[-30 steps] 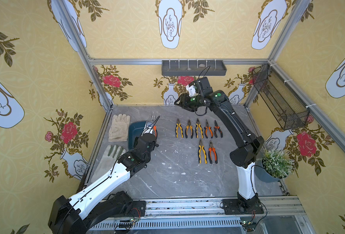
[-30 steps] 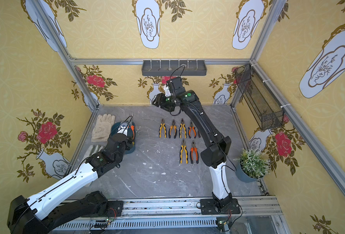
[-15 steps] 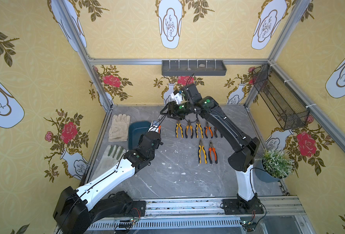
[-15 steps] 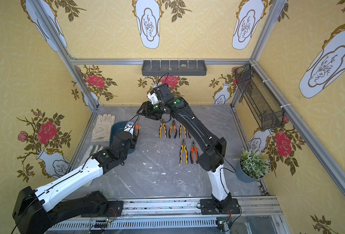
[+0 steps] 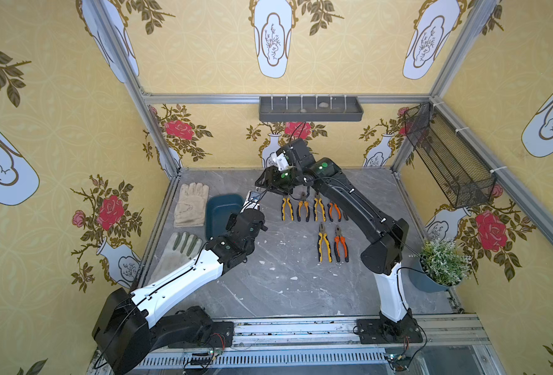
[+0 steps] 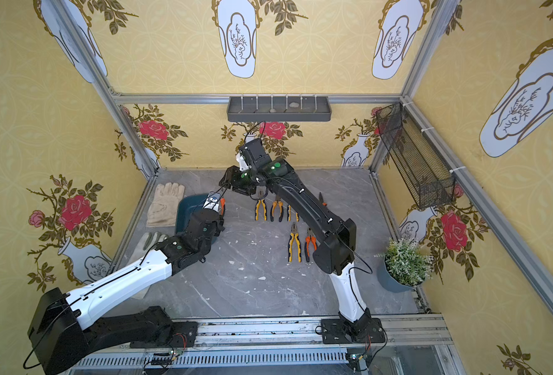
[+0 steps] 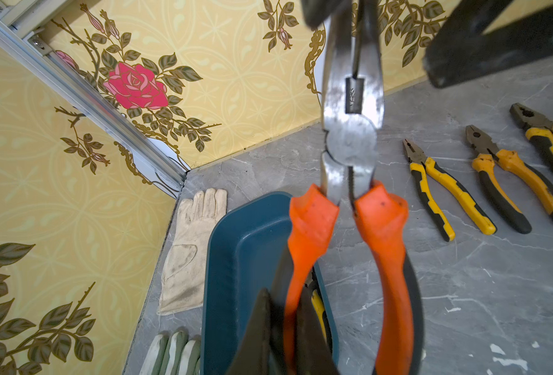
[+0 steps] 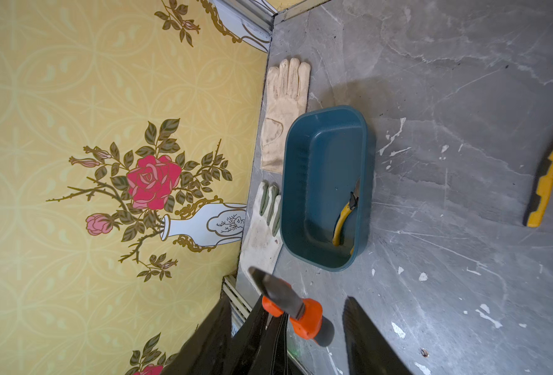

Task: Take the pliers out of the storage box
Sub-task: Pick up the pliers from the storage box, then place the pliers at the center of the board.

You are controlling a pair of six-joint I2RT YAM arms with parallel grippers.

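Grey marble desk (image 5: pixel 268 285) inside a yellow, rose-papered cell. Nearest, a yellow-handled pair (image 5: pixel 323 246) and an orange-handled pair (image 5: pixel 340 245) lie side by side. To their left, the left gripper (image 7: pixel 284 337) hangs above the edge of the box (image 5: pixel 223 207). Its fingers are clamped on the handle end of the orange pliers (image 7: pixel 349 152), held clear of the box. The right gripper (image 8: pixel 288 308) sits at the pliers' nose, fingers apart on either side, not gripping. One yellow pliers (image 8: pixel 343 217) lies inside the box. Farther back, a row of pliers (image 5: pixel 302 209) lies on the desk.
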